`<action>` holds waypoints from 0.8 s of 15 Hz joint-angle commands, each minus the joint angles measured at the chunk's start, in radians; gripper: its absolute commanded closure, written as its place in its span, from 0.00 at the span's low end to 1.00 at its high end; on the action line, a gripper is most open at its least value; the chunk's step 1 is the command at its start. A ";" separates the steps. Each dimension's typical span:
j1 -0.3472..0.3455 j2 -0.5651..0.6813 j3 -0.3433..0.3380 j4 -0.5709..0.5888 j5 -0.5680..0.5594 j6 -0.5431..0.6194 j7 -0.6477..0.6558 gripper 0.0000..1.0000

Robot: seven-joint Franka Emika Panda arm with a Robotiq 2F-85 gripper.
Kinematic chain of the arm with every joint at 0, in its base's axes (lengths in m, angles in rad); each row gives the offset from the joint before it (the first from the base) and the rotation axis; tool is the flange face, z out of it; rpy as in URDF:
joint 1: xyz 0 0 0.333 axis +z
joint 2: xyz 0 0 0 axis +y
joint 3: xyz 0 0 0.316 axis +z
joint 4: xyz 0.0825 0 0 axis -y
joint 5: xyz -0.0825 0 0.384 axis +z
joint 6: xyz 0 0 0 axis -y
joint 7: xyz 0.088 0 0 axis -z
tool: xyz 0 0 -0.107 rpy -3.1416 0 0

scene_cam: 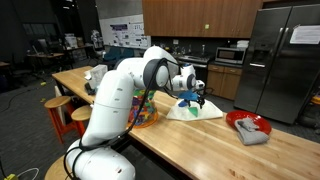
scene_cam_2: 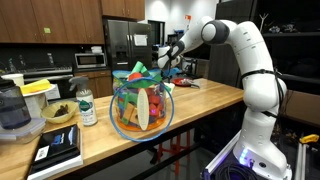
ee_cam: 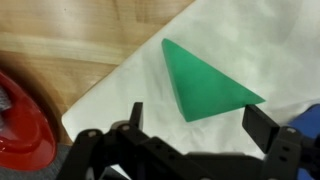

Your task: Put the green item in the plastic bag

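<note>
Gripper (ee_cam: 198, 115) open wide, over green item (ee_cam: 205, 80), which lies flat on white cloth (ee_cam: 250, 40), not gripped. Red bowl (ee_cam: 20, 125) beside gripper on wood tabletop (ee_cam: 60, 40). Plastic bag (scene_cam_2: 140, 105) well apart from gripper, nr arm base. Kitchen: steel fridge (scene_cam: 280, 55), wood cabinets (scene_cam: 200, 15).

Arm (scene_cam: 122, 88) stretched fwd — tool (ee_cam: 198, 112) down, jaws spread.

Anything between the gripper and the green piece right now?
Nothing visible. In the wrist view the green item lies bare on the white cloth, just below the open gripper; the red bowl sits off to one side.
</note>
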 commanded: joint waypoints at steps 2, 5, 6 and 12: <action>0.012 0.014 -0.011 0.009 0.032 -0.006 0.036 0.00; 0.014 0.019 -0.006 0.009 0.058 -0.015 0.046 0.00; 0.015 0.020 -0.002 0.010 0.070 -0.026 0.044 0.00; 0.028 0.022 0.006 0.008 0.112 -0.056 0.041 0.00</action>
